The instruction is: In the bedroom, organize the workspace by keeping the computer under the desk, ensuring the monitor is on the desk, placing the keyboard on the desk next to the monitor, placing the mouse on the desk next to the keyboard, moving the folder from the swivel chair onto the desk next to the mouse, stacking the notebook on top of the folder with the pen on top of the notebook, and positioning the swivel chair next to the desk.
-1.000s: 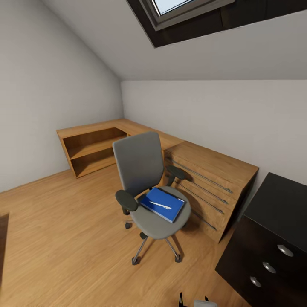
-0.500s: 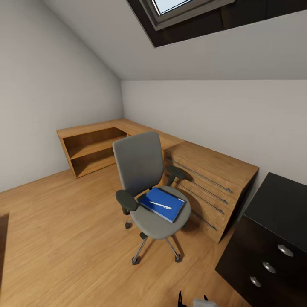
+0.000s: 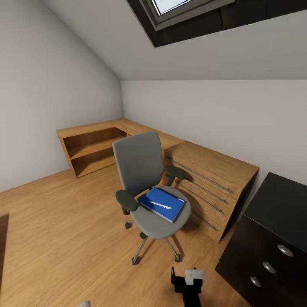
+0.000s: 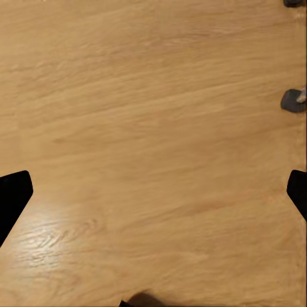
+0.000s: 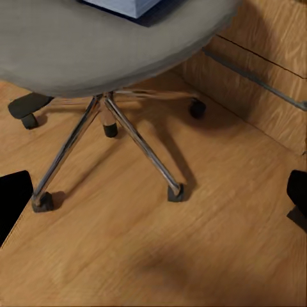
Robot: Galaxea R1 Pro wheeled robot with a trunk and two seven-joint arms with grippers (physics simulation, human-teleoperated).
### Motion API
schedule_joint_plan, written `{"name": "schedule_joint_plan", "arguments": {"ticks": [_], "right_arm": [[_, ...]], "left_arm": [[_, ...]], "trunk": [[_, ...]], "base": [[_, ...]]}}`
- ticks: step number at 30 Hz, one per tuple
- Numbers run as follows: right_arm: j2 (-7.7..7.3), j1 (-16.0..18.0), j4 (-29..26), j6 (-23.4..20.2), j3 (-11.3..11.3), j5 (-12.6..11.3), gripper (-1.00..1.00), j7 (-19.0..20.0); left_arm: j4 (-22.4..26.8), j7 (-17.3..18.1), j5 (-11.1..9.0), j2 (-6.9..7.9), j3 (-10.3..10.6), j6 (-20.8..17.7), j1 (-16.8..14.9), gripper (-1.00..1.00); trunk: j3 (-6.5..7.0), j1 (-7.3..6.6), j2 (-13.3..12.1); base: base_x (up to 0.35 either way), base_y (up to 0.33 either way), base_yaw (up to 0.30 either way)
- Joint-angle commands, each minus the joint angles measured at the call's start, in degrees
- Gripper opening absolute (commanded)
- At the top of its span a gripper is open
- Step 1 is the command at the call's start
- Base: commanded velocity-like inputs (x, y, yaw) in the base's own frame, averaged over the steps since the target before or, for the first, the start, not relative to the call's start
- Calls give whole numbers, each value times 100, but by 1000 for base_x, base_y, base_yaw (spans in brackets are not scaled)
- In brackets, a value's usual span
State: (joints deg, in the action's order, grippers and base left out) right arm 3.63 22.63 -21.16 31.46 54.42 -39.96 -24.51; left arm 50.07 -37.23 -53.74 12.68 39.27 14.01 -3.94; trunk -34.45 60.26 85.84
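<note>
The black counter (image 3: 279, 200) stands right of the chair (image 3: 145, 179), whose seat carries the stiff, light folder (image 3: 163, 204), best pinched at an overhanging edge, the slippery pen (image 3: 160, 205) atop, while the right claw (image 3: 187, 279) hangs released, left likewise.

- swivel chair (image 3: 147, 187): matt grey cloth seat, chrome legs (black plastic armrests)
- floor (image 3: 64, 238): smooth, lightly glossy wood
- desk (image 3: 273, 238): honey-coloured wood
</note>
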Motion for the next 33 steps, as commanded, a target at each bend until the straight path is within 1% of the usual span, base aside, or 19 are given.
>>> {"name": "schedule_joint_plan", "arguments": {"ticks": [1, 3, 6, 7, 9, 10, 12, 14, 15, 16, 18, 20, 23, 24, 25, 26, 28, 29, 33], "right_arm": [[-42, 91, -82, -149, 43, -49, 100, -7], [-186, 334, -347, -686, 35, -54, 100, 105], [-345, 582, -673, -1294, 25, -68, 100, 235], [-457, 746, -914, -1742, -3, -76, 100, 320], [-566, 899, -1153, -2205, -82, -83, 100, 395], [-735, 1182, -1576, -3247, -482, -93, 100, 565], [-782, 1296, -1717, -3839, -790, -95, 100, 690], [-834, 1463, -1907, -5159, -1518, -82, 100, 1126], [-859, 1511, -2007, -5800, -1793, -64, 100, 1411], [-871, 1528, -2049, -6051, -1888, -56, 100, 1540], [-930, 1561, -2131, -6561, -2034, 6, 100, 1825], [-1016, 1575, -2181, -6830, -1968, 201, 100, 1987], [-1115, 1580, -2229, -6972, -1714, 465, 100, 2092], [-1161, 1583, -2254, -7026, -1478, 615, 100, 2155], [-1214, 1585, -2305, -7068, -943, 782, 100, 2265], [-1229, 1586, -2329, -7067, -742, 822, 100, 2308], [-1240, 1586, -2346, -7067, -611, 848, 100, 2342], [-1255, 1587, -2366, -7066, -453, 891, 100, 2387], [-1264, 1587, -2372, -7066, -403, 916, 100, 2404]], "left_arm": [[231, -32, -58, 67, -57, -179, -8, 100], [849, -38, -56, 179, -419, -856, -9, 100], [1425, -40, -47, 238, -918, -1531, -10, 100], [1795, -39, -41, 262, -1303, -1970, -10, 100], [2133, -34, -38, 277, -1692, -2407, -10, 100], [2671, -28, -34, 287, -2356, -3202, -10, 100], [2866, -29, -33, 284, -2576, -3462, -10, 100], [3001, -32, -25, 272, -2806, -3714, -10, 100], [2904, -32, 10, 262, -2855, -3722, -10, 100], [2848, -32, 35, 258, -2873, -3697, -10, 100], [2746, -27, 127, 259, -2915, -3538, -10, 100], [2698, -21, 222, 268, -2937, -3355, -10, 100], [2674, -17, 308, 273, -2948, -3251, -10, 100], [2663, -17, 354, 270, -2948, -3212, -10, 100], [2647, -19, 411, 252, -2941, -3167, -10, 100], [2641, -20, 425, 244, -2932, -3152, -10, 100], [2637, -20, 435, 237, -2903, -3142, -10, 100], [2629, -35, 454, 230, -2711, -3123, -10, 100], [2624, -47, 470, 230, -2572, -3112, -10, 100]], "trunk": [[-7, 0, 3], [-7, 0, 3], [-7, 0, 3], [-7, 0, 3], [-7, 0, 3], [-7, 0, 3], [-7, 0, 3], [-7, 0, 3], [-7, 0, 3], [-7, 0, 3], [-7, 0, 3], [-7, 0, 3], [-7, 0, 3], [-7, 0, 3], [-7, 0, 3], [-7, 0, 3], [-7, 0, 3], [-7, 0, 3], [-7, 0, 3]], "base": [[0, 0, 0], [0, 0, 0], [0, 0, 0], [0, 0, 0], [0, 0, 0], [0, 0, 0], [0, 0, 0], [0, 0, 0], [0, 0, 0], [0, 0, 0], [0, 0, 0], [0, 0, 0], [0, 0, 0], [16, 0, 0], [107, 20, 0], [175, 59, 0], [215, 81, 0], [287, 121, 0], [303, 113, 0]]}}
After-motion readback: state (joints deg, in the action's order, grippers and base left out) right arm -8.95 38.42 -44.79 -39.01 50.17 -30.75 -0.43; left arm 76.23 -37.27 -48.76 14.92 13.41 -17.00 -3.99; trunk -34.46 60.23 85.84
